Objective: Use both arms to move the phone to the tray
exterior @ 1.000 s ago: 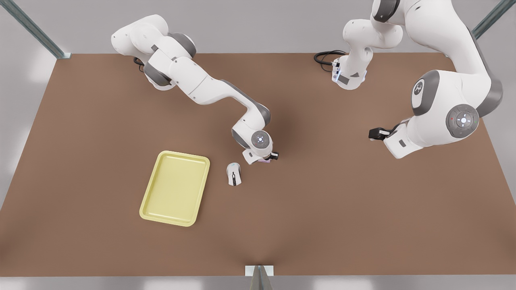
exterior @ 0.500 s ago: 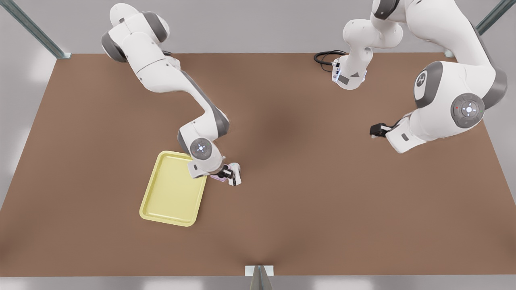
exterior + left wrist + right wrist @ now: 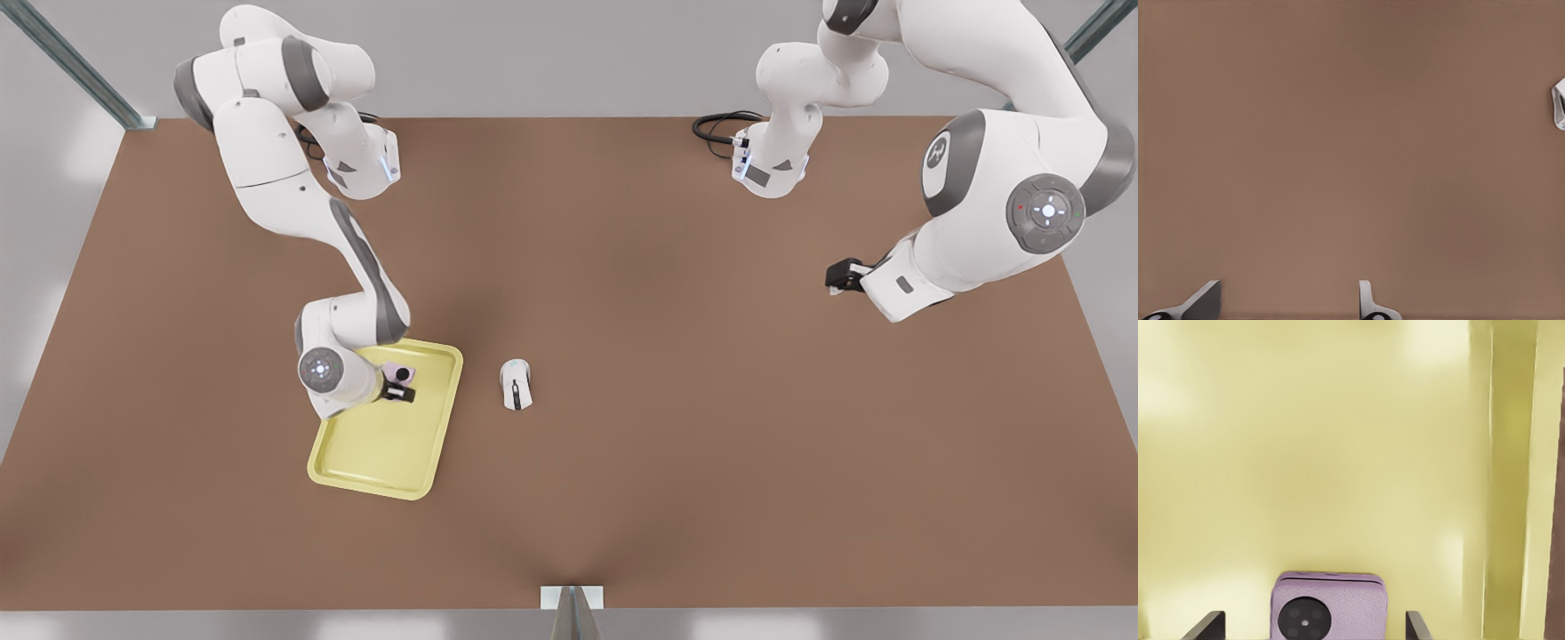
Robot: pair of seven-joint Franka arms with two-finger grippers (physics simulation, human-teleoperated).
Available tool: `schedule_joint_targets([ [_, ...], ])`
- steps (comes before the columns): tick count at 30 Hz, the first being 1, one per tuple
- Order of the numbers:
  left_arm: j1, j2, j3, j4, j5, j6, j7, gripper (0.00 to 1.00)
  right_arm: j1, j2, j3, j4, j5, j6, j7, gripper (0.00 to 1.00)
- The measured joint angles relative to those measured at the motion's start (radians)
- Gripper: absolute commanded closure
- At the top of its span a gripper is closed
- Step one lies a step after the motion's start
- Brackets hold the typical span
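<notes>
The right hand [image 3: 402, 392] is over the tray [image 3: 373, 444], at the tray's far end near the corner toward the mouse [image 3: 516, 385]; its two fingers [image 3: 1205, 627] are spread wide, and in the right wrist view the phone [image 3: 1330, 605] sits between them with a gap on each side, so they are not pressing it; the phone [image 3: 402, 374] shows its light purple face and a black camera circle, and it is inside the rim of the tray; whether it rests on the tray floor or is a little above it, I cannot tell; the white mouse lies on the brown surface [image 3: 676, 427] just beside the tray, on the front view's right of it; the left hand [image 3: 840, 274] waits well apart, at the front view's right side above bare surface, with its fingers [image 3: 1368, 303] apart and holding nothing
</notes>
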Motion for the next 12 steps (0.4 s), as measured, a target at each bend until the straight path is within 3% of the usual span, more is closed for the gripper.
schedule_joint_targets([
  [3,0.000,0.001,-0.002,-0.002,0.024,0.003,-0.001,0.00,-0.017,-0.131,0.002,0.082,-0.001,-0.056,-0.060,0.00],
  [7,-0.012,-0.067,0.000,-0.116,0.054,0.056,-0.005,0.00,-0.113,-0.351,0.058,0.213,-0.031,-0.274,-0.115,0.00],
  [10,-0.017,-0.075,0.000,-0.131,0.062,0.087,-0.010,0.00,-0.166,-0.290,0.071,0.443,-0.043,-0.469,-0.149,0.00],
  [12,-0.016,-0.075,0.000,-0.133,0.065,0.101,-0.013,0.00,-0.173,-0.331,0.072,0.393,-0.047,-0.538,-0.168,0.00],
])
